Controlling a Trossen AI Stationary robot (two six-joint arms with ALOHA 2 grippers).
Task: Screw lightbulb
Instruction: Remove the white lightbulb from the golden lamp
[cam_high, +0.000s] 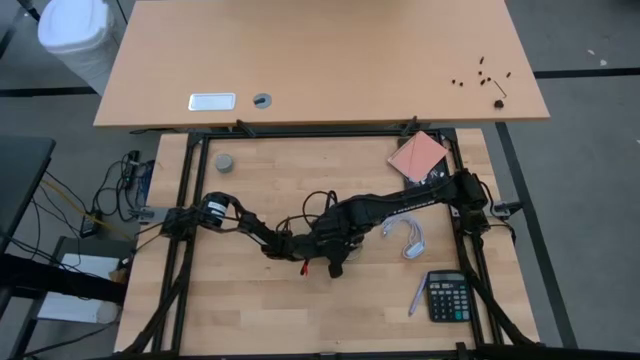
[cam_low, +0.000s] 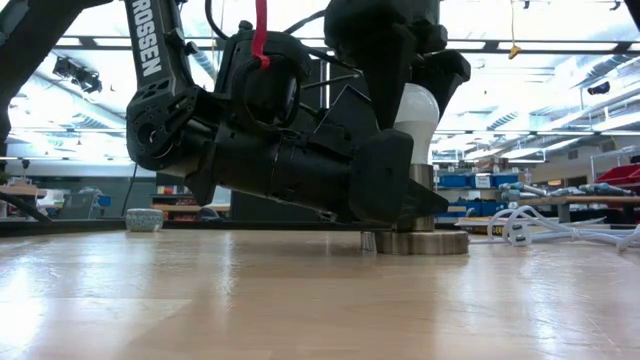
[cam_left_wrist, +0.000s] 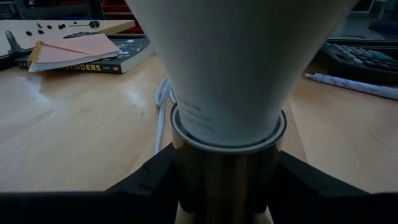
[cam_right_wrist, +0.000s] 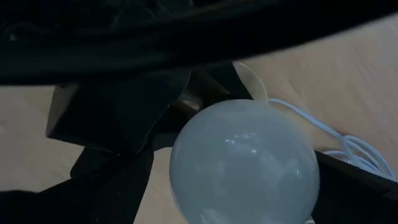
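Note:
The white lightbulb (cam_low: 422, 110) stands upright with its narrow end in the metal socket (cam_low: 425, 180). The socket's round base disc (cam_low: 420, 243) rests on the wooden table. My left gripper (cam_low: 395, 190) lies level just above the table and is shut on the socket. My right gripper (cam_low: 395, 70) comes down from above and is shut on the bulb. In the high view both arms meet at the table's middle (cam_high: 320, 250) and hide the bulb. The socket's white cord (cam_high: 410, 238) lies to the right. My left gripper pinches the socket's metal neck (cam_left_wrist: 205, 180) between its two fingers (cam_left_wrist: 149, 180), one on each side, just below the bulb's taper. The fingers come in level from the table's left side. The socket stands upright, its base disc on the table. My right gripper holds the bulb's rounded head (cam_right_wrist: 242, 155) from above, fingers pointing down on either side of it. One finger (cam_low: 385, 90) covers the head's side in the low view. The bulb stands upright in the socket.
A grey round cap (cam_high: 224, 162) lies at the far left. A pink notebook on a book (cam_high: 418, 155) lies far right. A calculator (cam_high: 447, 297) and a pen (cam_high: 417, 297) lie near right. A second table (cam_high: 320, 60) stands beyond.

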